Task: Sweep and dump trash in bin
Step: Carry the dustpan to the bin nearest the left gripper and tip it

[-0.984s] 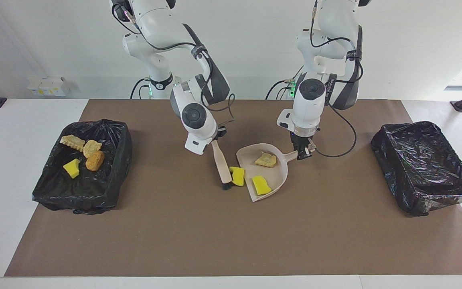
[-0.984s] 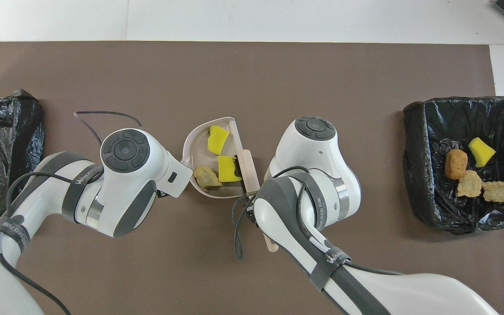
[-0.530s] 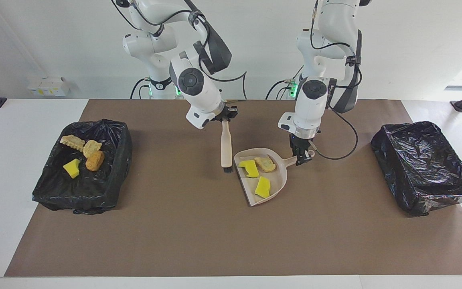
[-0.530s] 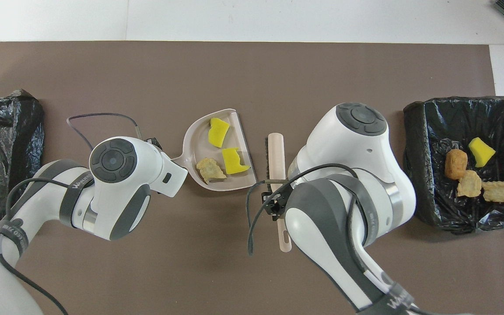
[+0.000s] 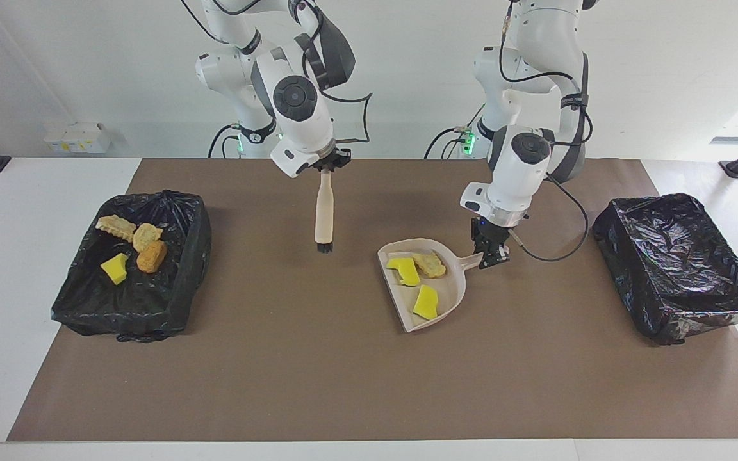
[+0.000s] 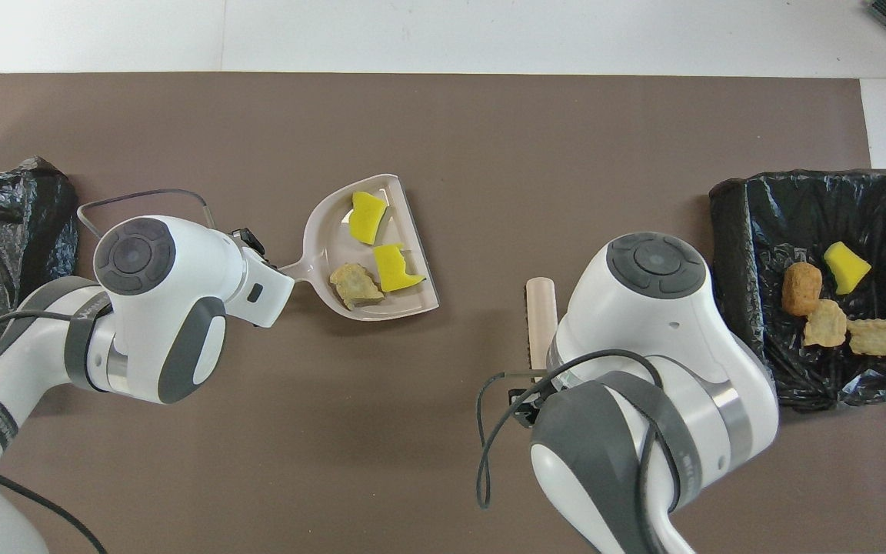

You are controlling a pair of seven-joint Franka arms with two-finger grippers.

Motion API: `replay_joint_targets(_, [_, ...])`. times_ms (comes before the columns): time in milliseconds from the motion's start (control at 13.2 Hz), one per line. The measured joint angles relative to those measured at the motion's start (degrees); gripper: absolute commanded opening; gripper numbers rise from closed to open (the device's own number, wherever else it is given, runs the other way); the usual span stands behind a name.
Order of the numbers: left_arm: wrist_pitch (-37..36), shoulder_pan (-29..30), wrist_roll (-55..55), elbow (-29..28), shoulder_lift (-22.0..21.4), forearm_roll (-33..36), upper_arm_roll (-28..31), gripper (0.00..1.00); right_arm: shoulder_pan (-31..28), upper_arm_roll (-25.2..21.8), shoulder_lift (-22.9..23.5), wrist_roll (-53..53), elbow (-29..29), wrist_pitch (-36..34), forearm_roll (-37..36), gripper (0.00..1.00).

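Observation:
A beige dustpan sits over the middle of the brown mat, and my left gripper is shut on its handle. In the pan lie three pieces of trash: two yellow chunks and a tan piece. My right gripper is shut on the handle of a wooden brush. The brush is held roughly level, with its bristles down, above the mat, between the dustpan and the bin at the right arm's end. In the overhead view both grippers are hidden under their wrists.
A black-lined bin at the right arm's end holds several trash pieces. A second black-lined bin at the left arm's end shows only its liner. A cable loops from each wrist.
The right gripper lifted the brush off the pan's mouth and carried it toward the right arm's end. A yellow chunk went from the pan's lip into the pan, which shifted toward the left arm's end.

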Motion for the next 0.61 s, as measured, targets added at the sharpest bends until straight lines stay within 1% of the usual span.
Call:
replay_joint_targets(76, [-3.39, 0.74, 0.20, 2.52, -0.09, -0.03, 0.06, 0.00, 0.77, 0.08, -1.19, 0.22, -2.27, 1.74, 0.00, 0.00])
replay_joint_targets(227, [-9.81, 2.51, 1.65, 7.75, -0.28, -0.04, 0.12, 0.00, 3.21, 0.23, -2.26, 2.84, -4.51, 4.60, 0.01, 0.00])
replay_joint_targets(379, [-13.80, 5.60, 5.40, 11.40, -0.33, -0.12, 0.14, 0.00, 6.07, 0.39, -2.05, 5.52, -5.51, 7.82, 0.34, 0.00])
replay_joint_targets(606, [-18.17, 11.41, 13.48, 14.92, -0.35, -1.62, 0.25, 0.00, 8.70, 0.45, -0.50, 7.37, -5.91, 11.66, 1.89, 0.00])
